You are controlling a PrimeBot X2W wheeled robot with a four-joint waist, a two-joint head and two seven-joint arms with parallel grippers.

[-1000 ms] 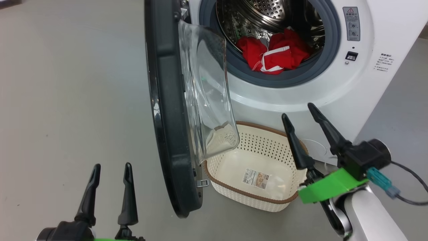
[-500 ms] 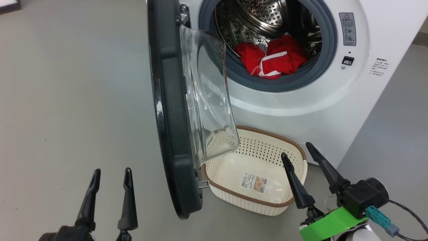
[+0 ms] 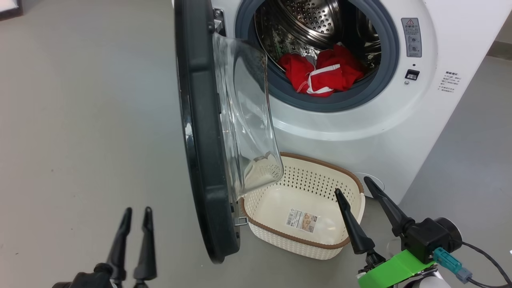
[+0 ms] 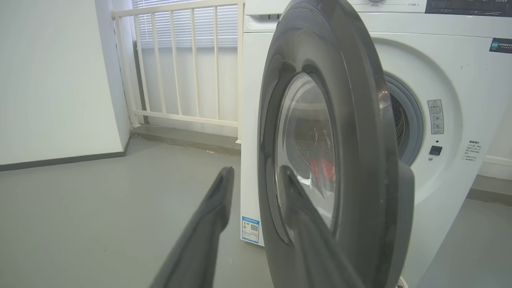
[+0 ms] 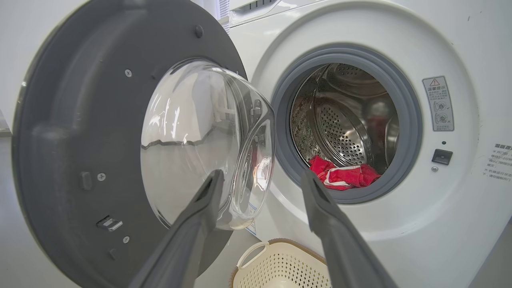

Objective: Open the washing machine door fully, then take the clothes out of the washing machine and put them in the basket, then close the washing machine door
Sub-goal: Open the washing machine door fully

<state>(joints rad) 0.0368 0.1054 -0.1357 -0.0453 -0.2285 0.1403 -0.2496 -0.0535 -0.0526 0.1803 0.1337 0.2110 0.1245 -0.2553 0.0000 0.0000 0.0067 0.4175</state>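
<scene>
left gripper (image 3: pixel 138 209): jaws apart, empty; washing machine door (image 3: pixel 200 140) to their right
right gripper (image 3: pixel 353 185): jaws wide, empty; basket (image 3: pixel 296 240) below, clothes (image 3: pixel 320 74) well ahead

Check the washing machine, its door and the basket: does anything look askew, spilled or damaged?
Nothing stands out. The washing machine door hangs open and intact, the clothes lie inside the drum, none spilled, and the basket sits upright on the floor, holding only its label.
</scene>
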